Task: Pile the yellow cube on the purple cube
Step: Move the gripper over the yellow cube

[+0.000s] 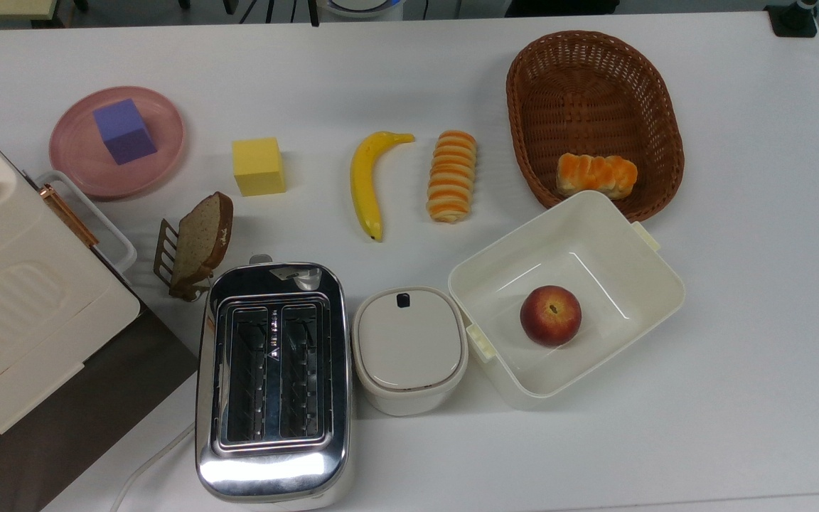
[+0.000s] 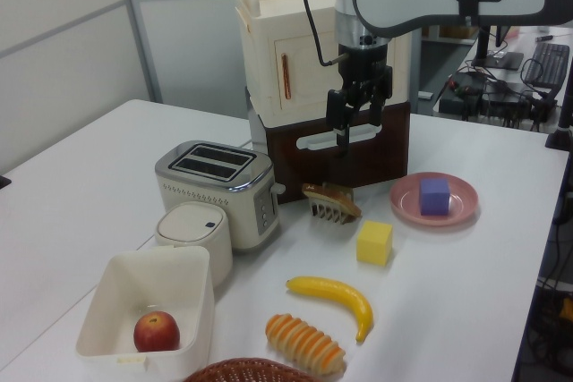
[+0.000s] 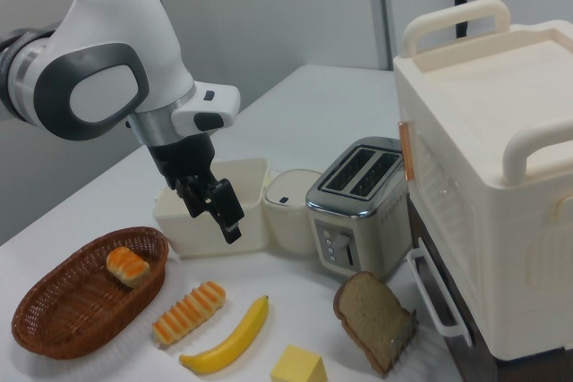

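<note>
The gripper (image 2: 356,127) hangs empty, fingers parted, in the left view's upper middle, above the yellow cube (image 2: 374,242) sitting beside the plate-borne purple cube (image 2: 434,195).

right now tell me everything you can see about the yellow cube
The plain matte yellow cube is a sharp-edged solid block, uniform in colour with no markings. It sits flat and upright on the bare white table, touching nothing else. In the top view it lies between the round pink plate holding the purple cube on the top view's left and the curved yellow banana on the top view's right. The gripper hangs above the table, apart from it.
</note>
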Robot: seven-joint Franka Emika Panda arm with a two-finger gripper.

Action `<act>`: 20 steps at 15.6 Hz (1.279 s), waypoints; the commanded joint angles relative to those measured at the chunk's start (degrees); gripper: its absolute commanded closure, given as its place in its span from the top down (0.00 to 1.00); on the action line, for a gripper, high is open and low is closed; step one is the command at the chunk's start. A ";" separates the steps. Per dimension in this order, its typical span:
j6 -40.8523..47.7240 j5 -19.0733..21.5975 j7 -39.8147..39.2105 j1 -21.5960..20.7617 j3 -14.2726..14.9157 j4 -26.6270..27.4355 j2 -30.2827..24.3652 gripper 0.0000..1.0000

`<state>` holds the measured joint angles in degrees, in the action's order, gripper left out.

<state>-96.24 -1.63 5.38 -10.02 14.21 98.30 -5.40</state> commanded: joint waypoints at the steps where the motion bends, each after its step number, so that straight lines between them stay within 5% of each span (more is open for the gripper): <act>1: 1.76 1.01 -3.43 -0.09 0.65 -0.57 -0.49 1.00; 15: 1.14 1.28 -2.22 0.00 0.56 0.66 0.48 1.00; 20: -13.77 1.19 3.49 -0.79 0.30 11.45 1.10 1.00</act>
<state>-100.63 -1.17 4.60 -10.03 14.36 102.14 -3.72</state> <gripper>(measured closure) 0.000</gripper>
